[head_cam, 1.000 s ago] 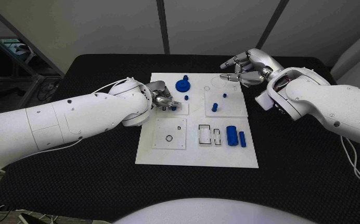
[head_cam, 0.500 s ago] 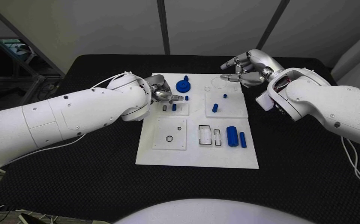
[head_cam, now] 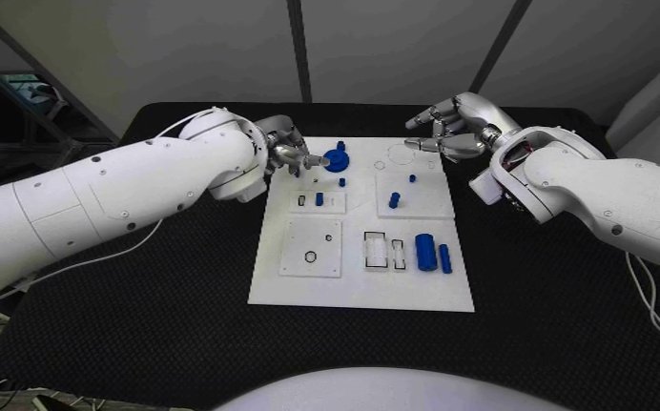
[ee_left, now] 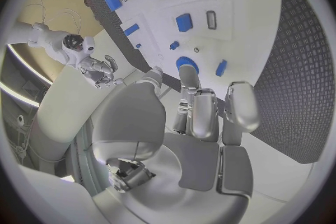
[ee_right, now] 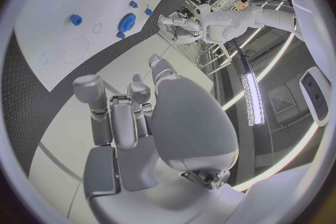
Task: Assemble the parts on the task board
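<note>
— Where's the left hand (head_cam: pixel 292 156) now?

— Up at the board's (head_cam: pixel 360 287) far left corner, higher than a second ago, when it was low over the small plate with the peg (head_cam: pixel 319 198). That peg stands free now, on the near side of the hand.

— Holding anything?

— Nothing I can see. Its fingers (ee_left: pixel 240 105) are partly curled, with gaps between them. The round blue gear (head_cam: pixel 337 157) sits just past the fingertips; whether they touch it I cannot tell.

— And the right hand (head_cam: pixel 451 125)?

— It hasn't shifted. It hangs over the board's far right corner, fingers loosely bent and apart, empty.

— What else lies about?

— Nearer than the right hand, a blue block (head_cam: pixel 394 198) stands on the right plate with a small peg (head_cam: pixel 411 179) beside it. Farther toward the robot, the blue cylinder (head_cam: pixel 425 250) lies with a thin blue bar (head_cam: pixel 445 256) against it, next to the rectangular slots (head_cam: pixel 376 248). Nearer than the left hand, the square plate (head_cam: pixel 311 245) with the small ring hole is bare.

— Anything blocking?

— The left arm's bulk covers the table beside the board, not the parts.
</note>
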Controlling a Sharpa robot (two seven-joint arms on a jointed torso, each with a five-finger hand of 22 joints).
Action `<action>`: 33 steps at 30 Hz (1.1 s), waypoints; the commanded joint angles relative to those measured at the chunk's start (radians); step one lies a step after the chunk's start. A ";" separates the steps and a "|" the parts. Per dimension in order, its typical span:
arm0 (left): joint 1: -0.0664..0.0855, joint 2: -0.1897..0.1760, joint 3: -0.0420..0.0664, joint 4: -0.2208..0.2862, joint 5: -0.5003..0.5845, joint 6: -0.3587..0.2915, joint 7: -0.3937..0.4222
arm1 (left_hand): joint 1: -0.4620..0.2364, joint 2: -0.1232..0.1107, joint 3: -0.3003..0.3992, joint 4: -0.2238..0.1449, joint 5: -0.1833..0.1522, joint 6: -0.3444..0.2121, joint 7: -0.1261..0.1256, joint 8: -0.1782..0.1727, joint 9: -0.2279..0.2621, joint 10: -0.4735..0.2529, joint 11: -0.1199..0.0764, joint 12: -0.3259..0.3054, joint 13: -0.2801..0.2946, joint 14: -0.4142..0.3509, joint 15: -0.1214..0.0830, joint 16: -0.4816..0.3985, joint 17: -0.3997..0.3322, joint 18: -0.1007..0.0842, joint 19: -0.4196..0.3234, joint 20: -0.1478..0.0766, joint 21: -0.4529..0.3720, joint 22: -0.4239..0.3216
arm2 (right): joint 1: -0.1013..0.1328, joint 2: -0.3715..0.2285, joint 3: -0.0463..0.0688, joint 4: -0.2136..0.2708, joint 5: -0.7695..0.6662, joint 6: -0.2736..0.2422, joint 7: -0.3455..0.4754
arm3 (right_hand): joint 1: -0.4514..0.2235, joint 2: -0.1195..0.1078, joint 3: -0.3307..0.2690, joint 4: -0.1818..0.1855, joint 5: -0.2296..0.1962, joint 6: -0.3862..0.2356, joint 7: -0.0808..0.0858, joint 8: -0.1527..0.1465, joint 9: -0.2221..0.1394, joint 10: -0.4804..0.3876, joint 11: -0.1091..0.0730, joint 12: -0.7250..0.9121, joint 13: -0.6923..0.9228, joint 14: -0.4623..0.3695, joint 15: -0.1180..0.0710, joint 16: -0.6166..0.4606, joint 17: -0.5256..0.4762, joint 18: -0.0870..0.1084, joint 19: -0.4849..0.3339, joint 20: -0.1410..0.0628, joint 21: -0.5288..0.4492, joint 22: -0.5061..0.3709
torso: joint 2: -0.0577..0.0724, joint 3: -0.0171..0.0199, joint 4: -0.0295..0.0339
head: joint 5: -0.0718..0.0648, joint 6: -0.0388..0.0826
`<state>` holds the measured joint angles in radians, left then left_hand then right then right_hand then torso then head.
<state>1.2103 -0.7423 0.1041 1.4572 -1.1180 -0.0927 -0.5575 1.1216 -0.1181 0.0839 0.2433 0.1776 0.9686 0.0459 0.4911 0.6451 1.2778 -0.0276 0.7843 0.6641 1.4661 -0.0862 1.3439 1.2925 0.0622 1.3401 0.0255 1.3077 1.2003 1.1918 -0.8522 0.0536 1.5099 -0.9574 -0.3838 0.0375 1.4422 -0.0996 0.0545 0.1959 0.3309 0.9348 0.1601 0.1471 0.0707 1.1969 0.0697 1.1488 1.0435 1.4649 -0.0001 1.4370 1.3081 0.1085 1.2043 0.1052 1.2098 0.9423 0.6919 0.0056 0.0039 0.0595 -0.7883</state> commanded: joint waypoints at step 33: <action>0.079 0.157 -0.031 -0.378 0.027 0.311 0.009 | 0.008 0.036 -0.145 0.046 -0.028 0.022 0.021 -0.076 -0.150 -0.017 0.021 -0.028 -0.066 0.037 0.021 -0.002 -0.001 0.033 -0.012 0.023 -0.028 -0.012 | 0.001 0.017 0.001 -0.008 0.002 0.007 0.010 | -0.010 -0.003 0.002 0.006 0.004 0.003 -0.003 0.006 -0.001 -0.007 0.000 -0.006 -0.001 0.053 -0.005 -0.006 0.049 0.019 -0.006 -0.001 -0.006 -0.001 | 0.001 -0.0001 -0.0001 | 0.010 0.016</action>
<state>1.2882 -0.5880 0.0733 1.0803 -1.0828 0.2099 -0.5625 1.1371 -0.0865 -0.0564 0.2878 0.1561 0.9840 0.0651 0.4189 0.4956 1.2531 -0.0055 0.7499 0.5988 1.4654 -0.0698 1.3394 1.2912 0.1204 1.3204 0.0467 1.2764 1.1876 1.1917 -0.8367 0.0536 1.5015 -0.9574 -0.3821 0.0376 1.4422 -0.0996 0.0545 0.1959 0.3309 0.9348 0.1601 0.1470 0.0707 1.1969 0.0697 1.1488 1.0437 1.4649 -0.0001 1.4370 1.3077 0.1086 1.2043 0.1052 1.2099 0.9424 0.6927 0.0053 0.0032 0.0697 -0.7719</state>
